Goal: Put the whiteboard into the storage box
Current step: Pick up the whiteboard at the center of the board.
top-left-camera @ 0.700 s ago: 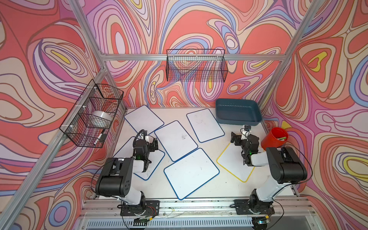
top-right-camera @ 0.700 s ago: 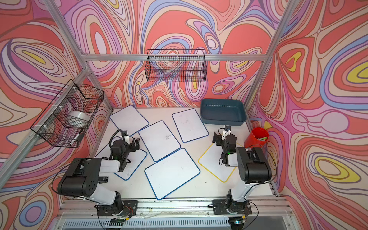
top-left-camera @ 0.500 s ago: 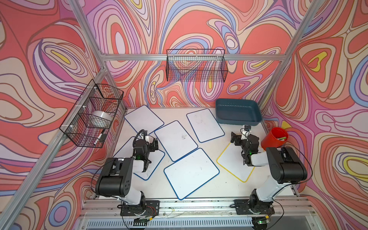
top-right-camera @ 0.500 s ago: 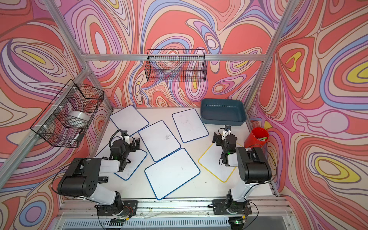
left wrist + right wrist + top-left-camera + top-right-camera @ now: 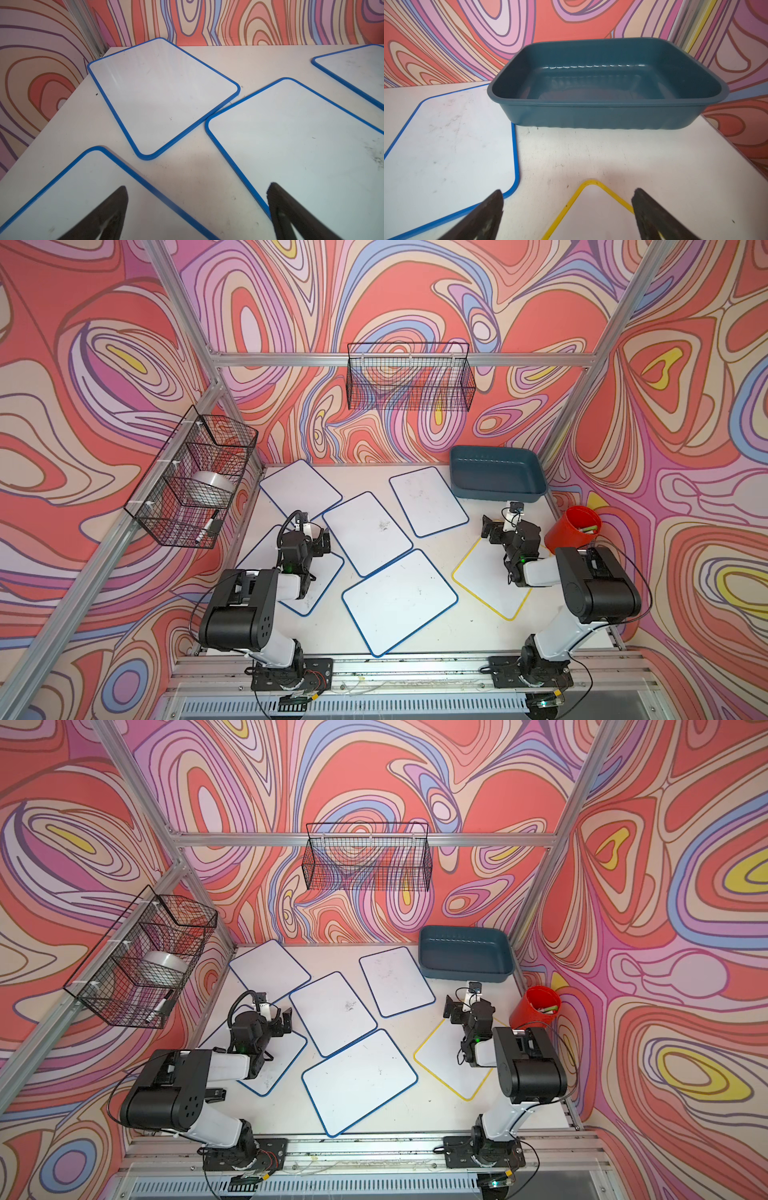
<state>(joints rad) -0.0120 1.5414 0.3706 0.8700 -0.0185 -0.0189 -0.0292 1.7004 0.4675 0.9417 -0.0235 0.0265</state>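
Note:
The storage box [image 5: 496, 492] is a shallow teal tray standing empty at the back right, shown in both top views [image 5: 465, 972] and close up in the right wrist view [image 5: 602, 116]. A yellow-framed whiteboard [image 5: 484, 585] lies flat under my right gripper [image 5: 492, 529], whose open jaws [image 5: 568, 190] straddle its far corner just above it. Several blue-framed whiteboards lie flat on the table, one at the centre [image 5: 368, 533]. My left gripper [image 5: 322, 542] is open and empty [image 5: 197, 185], low over the gap between two blue-framed boards [image 5: 68, 197] [image 5: 301, 145].
A red bucket [image 5: 575, 529] stands by the right wall, close to the right arm. One black wire basket [image 5: 409, 379] hangs on the back wall and another [image 5: 195, 481], holding a tape roll and a marker, on the left wall. Boards cover most of the table.

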